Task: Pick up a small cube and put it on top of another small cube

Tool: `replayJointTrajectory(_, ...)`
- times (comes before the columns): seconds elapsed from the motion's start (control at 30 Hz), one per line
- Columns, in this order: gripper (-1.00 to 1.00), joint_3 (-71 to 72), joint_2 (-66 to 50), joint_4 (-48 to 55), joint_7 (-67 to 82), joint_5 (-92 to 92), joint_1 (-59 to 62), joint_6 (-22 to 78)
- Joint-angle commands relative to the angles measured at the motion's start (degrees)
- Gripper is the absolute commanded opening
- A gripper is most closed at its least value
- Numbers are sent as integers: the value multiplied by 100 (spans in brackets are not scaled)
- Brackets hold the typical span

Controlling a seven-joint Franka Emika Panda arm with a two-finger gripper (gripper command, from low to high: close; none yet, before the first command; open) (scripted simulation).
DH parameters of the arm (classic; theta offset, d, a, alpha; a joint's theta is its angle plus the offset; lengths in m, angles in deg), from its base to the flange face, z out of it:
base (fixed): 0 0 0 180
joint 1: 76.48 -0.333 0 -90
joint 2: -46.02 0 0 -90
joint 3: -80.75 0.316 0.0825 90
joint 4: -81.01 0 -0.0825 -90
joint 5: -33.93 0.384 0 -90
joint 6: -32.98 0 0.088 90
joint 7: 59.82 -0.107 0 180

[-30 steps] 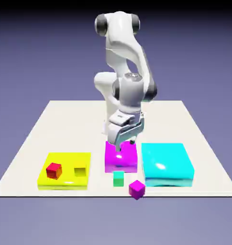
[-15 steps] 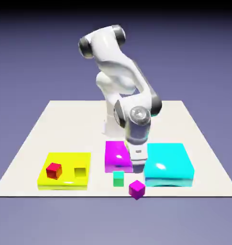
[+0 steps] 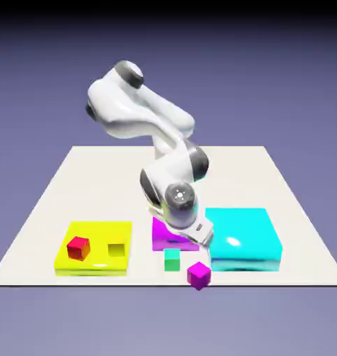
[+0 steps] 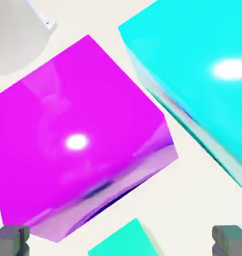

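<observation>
obj: small cube (image 3: 172, 259) tiny plain green, on table | gripper (image 4: 121, 242) jaws wide apart, nothing held

glossy magenta block (image 4: 78, 135), glossy cyan block (image 4: 202, 75), matt table (image 3: 67, 181)

three flat blocks in a row near the table's (image 3: 67, 174) front edge, small cubes on and before them

the left flat block (image 3: 94, 248) carries two small cubes (image 3: 78, 247) (image 3: 116, 250); the middle flat block (image 3: 172, 236) sits just beside the right flat block (image 3: 242, 238). before the middle one lies the tiny cube (image 3: 172, 260) and, before the gap and nearer the table's edge, another small cube (image 3: 199, 275).
</observation>
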Motion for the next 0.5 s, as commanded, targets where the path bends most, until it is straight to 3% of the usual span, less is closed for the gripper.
replayJointTrajectory(0.0, 0, 85, -165, -97, 250, -240, 103, -45)
replayJointTrajectory(0.2, 0, 593, -1153, -679, 1744, -1677, 720, -318)
replayJointTrajectory(0.43, 0, 30, -1516, -989, 1622, -2508, 946, -984)
replayJointTrajectory(0.47, -100, 30, -1516, -989, 1622, -2508, 946, -984)
